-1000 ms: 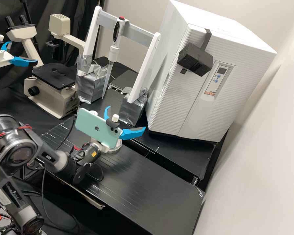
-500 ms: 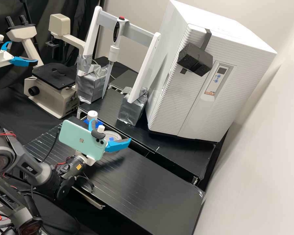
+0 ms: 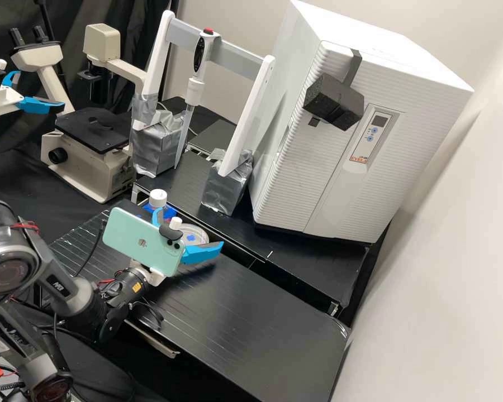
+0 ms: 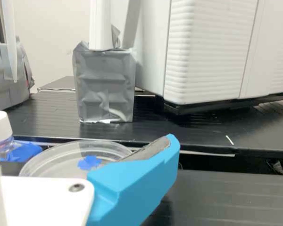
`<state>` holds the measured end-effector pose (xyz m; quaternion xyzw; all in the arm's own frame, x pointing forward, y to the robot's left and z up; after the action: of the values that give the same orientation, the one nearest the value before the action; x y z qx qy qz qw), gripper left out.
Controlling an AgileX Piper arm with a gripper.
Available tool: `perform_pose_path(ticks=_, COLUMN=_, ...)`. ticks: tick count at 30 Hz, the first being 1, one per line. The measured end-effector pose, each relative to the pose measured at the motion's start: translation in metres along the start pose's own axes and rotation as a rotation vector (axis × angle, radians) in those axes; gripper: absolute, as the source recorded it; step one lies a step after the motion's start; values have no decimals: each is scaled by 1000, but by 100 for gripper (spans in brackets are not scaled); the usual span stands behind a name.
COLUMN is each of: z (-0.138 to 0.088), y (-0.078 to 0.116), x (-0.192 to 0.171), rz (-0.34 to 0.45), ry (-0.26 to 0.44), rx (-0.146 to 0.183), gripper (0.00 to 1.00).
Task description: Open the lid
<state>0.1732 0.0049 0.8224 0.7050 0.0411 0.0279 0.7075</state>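
My gripper is open at the near side of a clear round dish, its blue fingers spread apart. A blue mark shows on the dish. In the wrist view the gripper has one blue finger in sight, overlapping the near part of the dish. I cannot tell whether that finger touches the dish. A bottle with a white cap stands upright beside the dish in a blue holder. The wrist view has the white cap and blue holder too.
A raised black shelf runs behind the dish. On it stand a white frame holding a pipette, with taped grey feet, and a large white incubator. A microscope and a second arm's gripper are at the left.
My gripper has moved left and slightly down in the high view, away from the raised shelf, uncovering the bottle and more of the dish. Its fingers remain spread.
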Motion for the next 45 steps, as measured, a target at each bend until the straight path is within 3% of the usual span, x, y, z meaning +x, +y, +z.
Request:
perform_pose_path(ticks=12, z=1, y=-1, x=1, rz=-7, ry=-7, rx=-4, gripper=100)
perform_pose_path(ticks=13, z=1, y=-1, x=1, rz=-7, ry=-7, rx=-4, gripper=0)
perform_pose_path(ticks=23, z=5, y=-4, x=2, rz=-20, ry=-28, rx=11, gripper=0)
perform_pose_path(ticks=27, z=6, y=-5, x=3, rz=-24, ry=-33, rx=-5, gripper=0)
perform_pose_path(ticks=45, z=6, y=-4, x=2, rz=-15, ry=-38, rx=-3, gripper=0)
